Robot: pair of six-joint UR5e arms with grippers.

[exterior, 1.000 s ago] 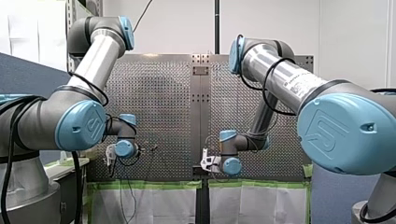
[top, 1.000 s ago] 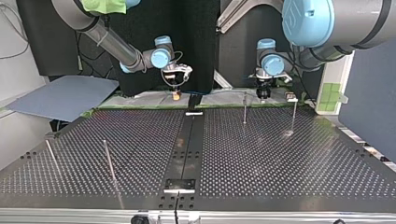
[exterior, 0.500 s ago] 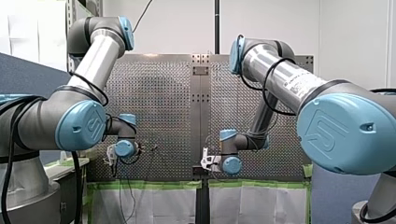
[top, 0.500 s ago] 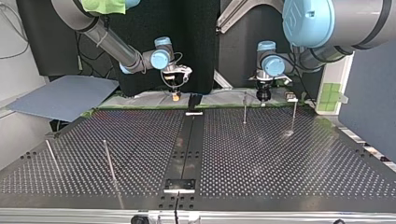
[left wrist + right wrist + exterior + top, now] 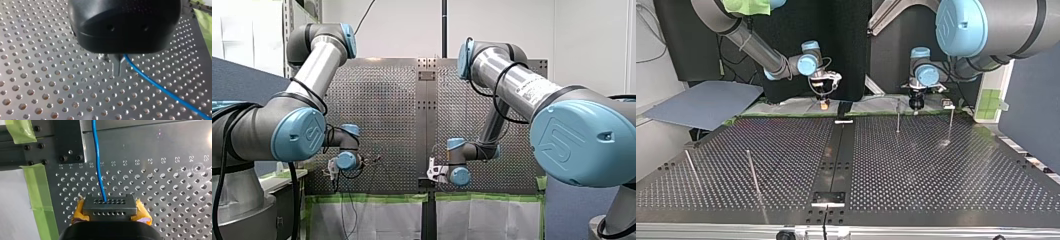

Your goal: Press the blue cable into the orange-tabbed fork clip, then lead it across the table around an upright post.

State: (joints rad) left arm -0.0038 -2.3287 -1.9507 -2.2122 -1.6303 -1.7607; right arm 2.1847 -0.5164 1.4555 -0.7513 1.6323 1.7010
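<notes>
In the left wrist view my left gripper has its metal fingers shut on the blue cable, which trails away over the perforated table. The right wrist view shows the same cable running into a dark grey fork clip with orange tabs on both sides, close under my right gripper's black body. In the top view my right gripper hangs just over the orange clip at the far edge. My left gripper stands beside an upright post.
Another thin post rises further to the top view's right, and two more lean near its front left. A black centre rail splits the table. Green tape lines the edge by the clip. A grey board lies off the table's left.
My left gripper has crept slightly to the top view's left, toward the nearby post, still shut on the cable. My right arm has stayed put.
</notes>
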